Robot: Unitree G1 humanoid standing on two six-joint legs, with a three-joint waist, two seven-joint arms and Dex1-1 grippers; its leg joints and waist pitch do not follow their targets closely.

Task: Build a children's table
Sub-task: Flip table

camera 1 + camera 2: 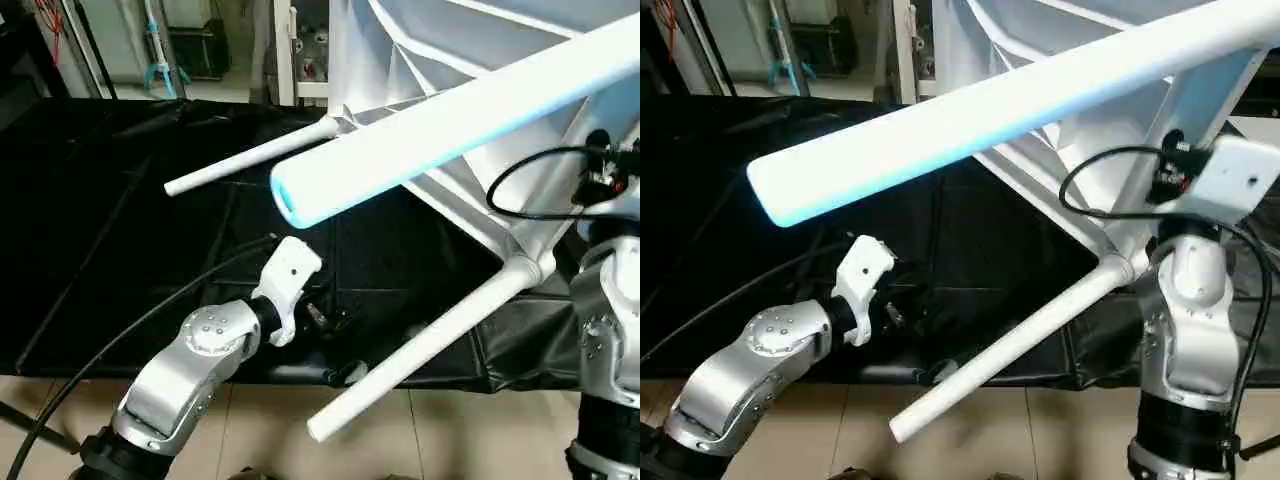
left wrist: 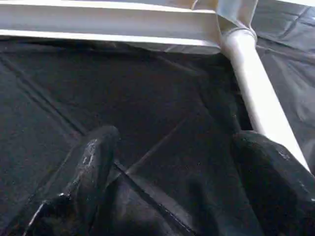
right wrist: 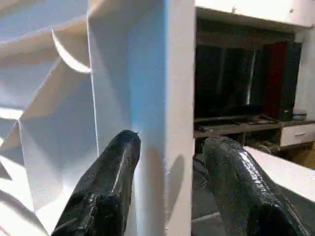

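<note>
A black sheet (image 1: 120,220), creased and faintly glossy, covered the work surface. Below its near edge lay a floor of pale beige tiles (image 1: 270,430) with thin dark joints. Behind the surface stood a white frame or door edge (image 1: 285,50) and a light blue stand (image 1: 160,50) (its make could not be told). Off to one side were a dark cabinet (image 3: 236,83) with a red panel (image 3: 278,78) and a low white drawer unit (image 3: 300,133).

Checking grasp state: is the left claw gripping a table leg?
No: the left claw stands open over the black cloth, with the white tube leg beside one finger.
</note>
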